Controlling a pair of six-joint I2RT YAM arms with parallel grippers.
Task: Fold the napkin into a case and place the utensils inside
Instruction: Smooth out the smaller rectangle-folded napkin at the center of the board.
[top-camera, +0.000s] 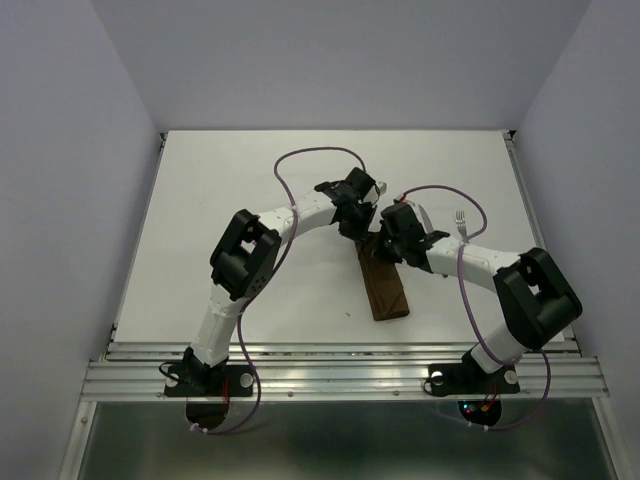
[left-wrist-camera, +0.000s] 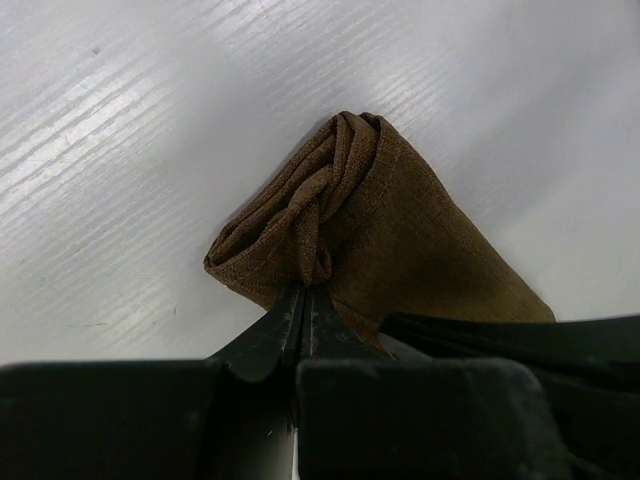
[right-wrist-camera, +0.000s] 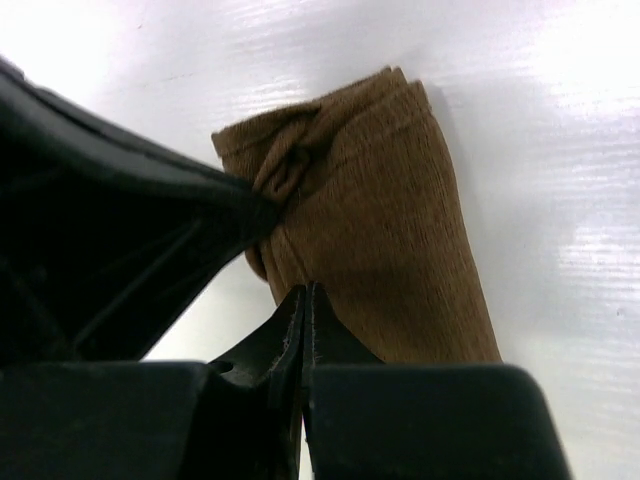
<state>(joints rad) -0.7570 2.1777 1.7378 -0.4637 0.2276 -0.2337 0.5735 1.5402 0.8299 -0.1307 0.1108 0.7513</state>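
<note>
The left claw (left-wrist-camera: 305, 300) is clenched on the case (left-wrist-camera: 420, 240), its two tips pinching a bunched ridge of brown cloth at the end nearest it; just ahead of the tips that end is gathered into ropey folds on the white bench (left-wrist-camera: 120, 150); the rest of the case runs off to the claw's right. The right claw (right-wrist-camera: 305, 300) is clenched too, its tips pressed together against the same end of the case; whether a layer of cloth lies between them I cannot tell; the left claw's dark body sits just to its left, touching the cloth. From above, both claws meet over the far end of the case, which stretches from them toward the arm bases; the fork (top-camera: 462, 222) lies on the bench to the right of the right claw, apart from the case.
</note>
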